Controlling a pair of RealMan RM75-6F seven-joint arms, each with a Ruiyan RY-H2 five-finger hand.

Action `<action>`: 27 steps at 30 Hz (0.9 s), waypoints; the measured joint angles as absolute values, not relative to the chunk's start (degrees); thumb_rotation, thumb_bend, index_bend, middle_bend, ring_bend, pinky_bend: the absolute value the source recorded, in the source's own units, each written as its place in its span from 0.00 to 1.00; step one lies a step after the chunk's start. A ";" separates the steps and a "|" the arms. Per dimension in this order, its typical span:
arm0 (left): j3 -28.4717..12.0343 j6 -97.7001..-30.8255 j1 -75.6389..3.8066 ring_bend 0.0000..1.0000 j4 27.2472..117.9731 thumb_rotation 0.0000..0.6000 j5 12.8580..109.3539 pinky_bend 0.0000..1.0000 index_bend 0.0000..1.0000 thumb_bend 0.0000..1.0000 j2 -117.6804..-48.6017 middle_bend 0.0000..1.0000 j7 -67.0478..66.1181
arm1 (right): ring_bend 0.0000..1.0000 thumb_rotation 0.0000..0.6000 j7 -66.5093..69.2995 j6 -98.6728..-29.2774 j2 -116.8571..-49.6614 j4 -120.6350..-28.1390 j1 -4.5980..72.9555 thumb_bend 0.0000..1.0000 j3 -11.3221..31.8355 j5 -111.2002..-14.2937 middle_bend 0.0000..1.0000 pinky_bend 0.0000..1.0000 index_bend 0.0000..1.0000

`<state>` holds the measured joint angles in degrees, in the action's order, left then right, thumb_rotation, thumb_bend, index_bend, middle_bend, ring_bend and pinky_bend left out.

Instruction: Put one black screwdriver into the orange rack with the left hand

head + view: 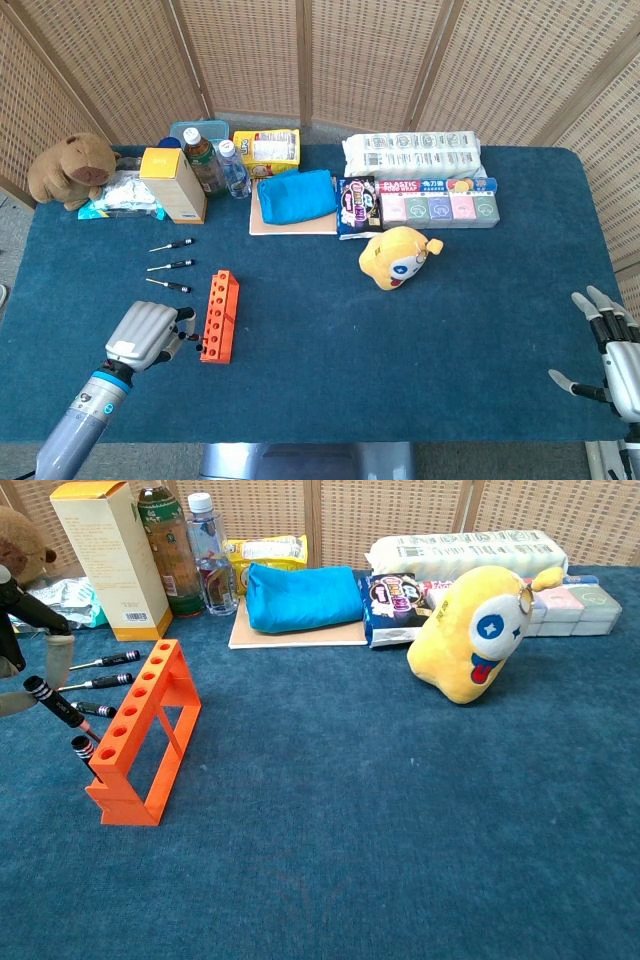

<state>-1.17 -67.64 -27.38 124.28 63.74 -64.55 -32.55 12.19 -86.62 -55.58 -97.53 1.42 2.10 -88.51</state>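
The orange rack (219,316) (146,728) stands on the blue cloth at the front left. One black screwdriver (84,753) stands in its nearest hole. My left hand (146,335) (30,645) is just left of the rack and holds a second black screwdriver (55,704), tilted, with its tip close to the rack's near end. Three more black screwdrivers (170,265) (107,680) lie on the cloth beyond the rack. My right hand (611,355) hovers above the table's front right corner, fingers spread, holding nothing.
A yellow plush toy (397,257) (476,629) sits mid-table. Along the back are a carton (173,184), bottles (204,160), a blue pouch (296,195), snack packs (436,200) and a brown plush (74,168).
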 measured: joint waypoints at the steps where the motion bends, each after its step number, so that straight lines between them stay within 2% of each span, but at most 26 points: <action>1: -1.15 -67.67 -27.41 0.97 124.24 1.00 63.69 0.95 0.55 0.38 -64.59 1.00 -32.62 | 0.00 1.00 12.22 -86.62 -55.57 -97.53 1.42 0.10 2.10 -88.52 0.01 0.00 0.06; 24: -0.75 -68.57 -28.72 0.97 123.71 1.00 61.60 0.95 0.55 0.37 -66.36 1.00 -35.55 | 0.00 1.00 12.49 -86.69 -55.44 -97.53 1.39 0.11 2.12 -88.55 0.01 0.00 0.06; 27: -0.71 -68.55 -28.95 0.97 123.85 1.00 61.60 0.95 0.52 0.37 -66.47 1.00 -35.88 | 0.00 1.00 12.50 -86.59 -55.40 -97.58 1.42 0.11 2.12 -88.52 0.01 0.00 0.06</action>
<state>-0.71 -68.55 -28.95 123.85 61.60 -66.47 -35.88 12.50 -86.59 -55.40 -97.58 1.42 2.12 -88.52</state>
